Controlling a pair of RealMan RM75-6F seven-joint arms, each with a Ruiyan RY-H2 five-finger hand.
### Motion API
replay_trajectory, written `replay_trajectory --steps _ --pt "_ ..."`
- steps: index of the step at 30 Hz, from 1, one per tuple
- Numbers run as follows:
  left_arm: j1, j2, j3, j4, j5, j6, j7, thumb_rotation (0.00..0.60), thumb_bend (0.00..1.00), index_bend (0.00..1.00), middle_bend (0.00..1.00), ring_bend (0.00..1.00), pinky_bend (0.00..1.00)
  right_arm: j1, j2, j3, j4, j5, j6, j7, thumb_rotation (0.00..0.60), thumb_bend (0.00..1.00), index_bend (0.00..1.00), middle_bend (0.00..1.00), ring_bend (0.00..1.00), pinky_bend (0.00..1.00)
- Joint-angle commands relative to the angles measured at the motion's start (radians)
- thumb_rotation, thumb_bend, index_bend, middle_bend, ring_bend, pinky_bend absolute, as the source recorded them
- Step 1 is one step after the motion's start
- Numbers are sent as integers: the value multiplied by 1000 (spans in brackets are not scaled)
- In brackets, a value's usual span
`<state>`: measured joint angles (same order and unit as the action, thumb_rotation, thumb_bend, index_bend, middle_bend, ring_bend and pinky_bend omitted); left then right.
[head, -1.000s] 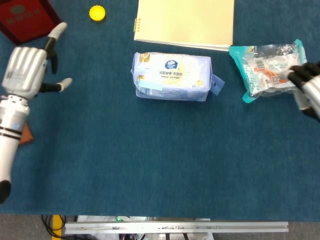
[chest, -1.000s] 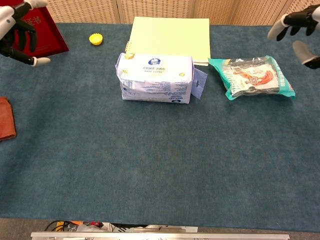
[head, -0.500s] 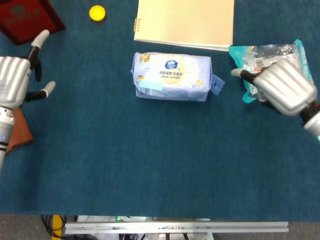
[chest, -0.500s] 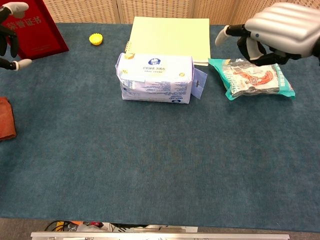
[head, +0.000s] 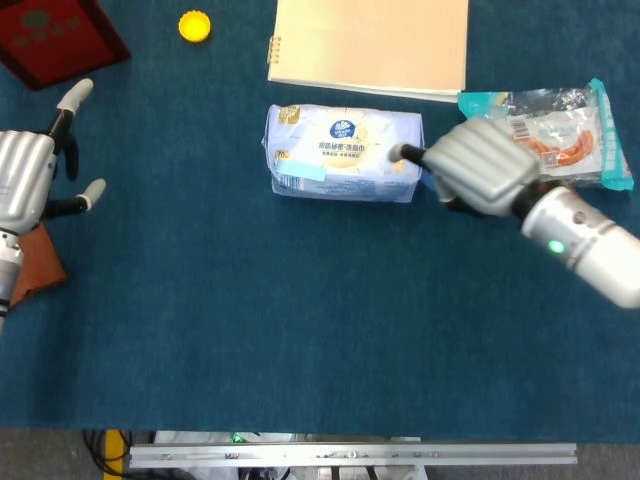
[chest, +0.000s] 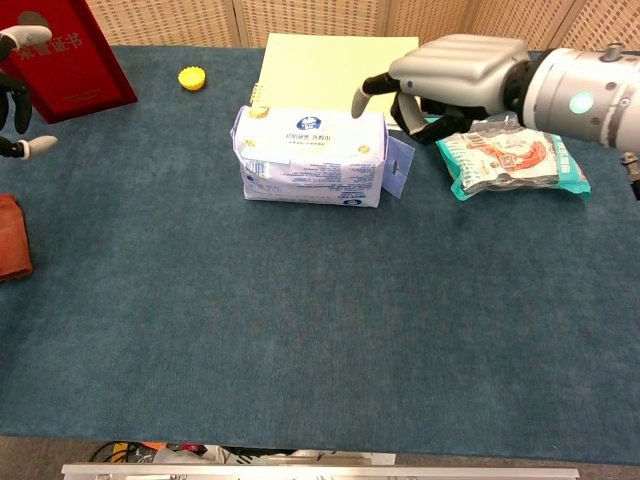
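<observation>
Since the earlier frame the right hand (head: 478, 166) has swung leftward off the snack packet (head: 560, 130) and now hovers at the right end of the tissue pack (head: 345, 153), one finger stretched over its top edge, the rest loosely curled, holding nothing. That tissue pack is a soft, pale-blue plastic block lying mid-table (head: 300, 330) on felt-like blue cloth, just in front of the cream spiral notebook (head: 370, 42). At the table's far left edge, the left hand (head: 28, 180) hangs with fingers spread and empty.

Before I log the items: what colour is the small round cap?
Yellow; the cap shows best in the head view.
</observation>
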<state>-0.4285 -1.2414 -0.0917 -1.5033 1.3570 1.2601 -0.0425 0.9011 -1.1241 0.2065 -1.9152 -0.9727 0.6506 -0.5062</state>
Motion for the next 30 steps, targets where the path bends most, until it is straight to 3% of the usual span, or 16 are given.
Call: replay_trajectory --steps 1,13,22,30 --pt "4 0 -3 -2 -2 0 0 600 234 0 665 663 779 93 -53 -23 37 108 -39 -28 600 1000 242 1000 1000 1000" --pt "21 -2 -13 3 -13 -7 -3 600 234 0 664 661 779 314 -217 -74 146 359 -13 -62 600 1000 239 1000 1000 1000" --pt "33 -2 -19 18 -13 -8 -29 600 234 0 663 661 779 415 -330 -88 260 448 3 -50 600 1000 239 1000 1000 1000" --pt "46 1 -24 27 -12 -2 -46 600 234 0 662 660 779 439 -344 -106 281 454 23 -30 600 1000 239 1000 1000 1000"
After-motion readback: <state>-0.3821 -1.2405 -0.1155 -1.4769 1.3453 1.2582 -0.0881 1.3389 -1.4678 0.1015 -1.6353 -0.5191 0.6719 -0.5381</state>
